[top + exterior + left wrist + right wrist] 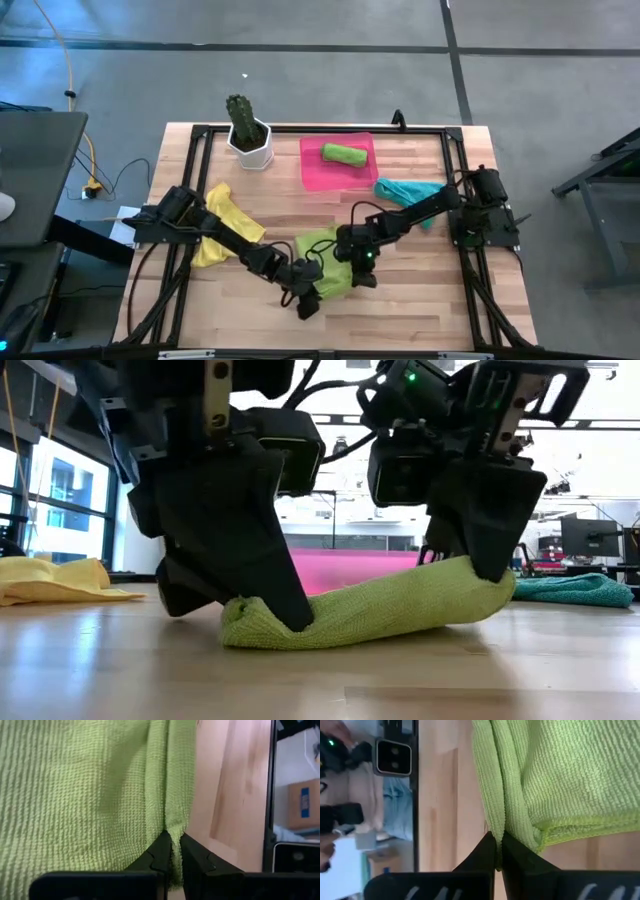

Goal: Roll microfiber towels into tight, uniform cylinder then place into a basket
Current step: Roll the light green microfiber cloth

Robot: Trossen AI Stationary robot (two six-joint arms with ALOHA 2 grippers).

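A lime green microfiber towel (330, 262) lies mostly flat, with its near edge folded up, at the table's near middle. My left gripper (308, 300) is shut on its left end, and my right gripper (362, 278) is shut on its right end. Another lime green towel (343, 153), rolled, lies in the pink basket (312, 178) at the back. Partly under the left arm, a yellow towel (228, 225) lies crumpled. Over on the right, a teal towel (408, 192) lies partly under the right arm. My left gripper pinches the towel's folded-over edge (173, 851) between its two fingers, at the fold's left end (250, 622). The fingers slant down from the near left. That end rests on the table. My right gripper pinches the towel's folded edge (500, 822) between its two fingers, at the fold's right end (470, 575). The fingers slant down from above. This end sits a little higher than the left end, and the fold's middle rests on the table.
A white pot with a green cactus (248, 135) stands at the back left, beside the basket. A black frame (460, 150) runs around the tabletop. Bare wood shows near the front edge (420, 310).
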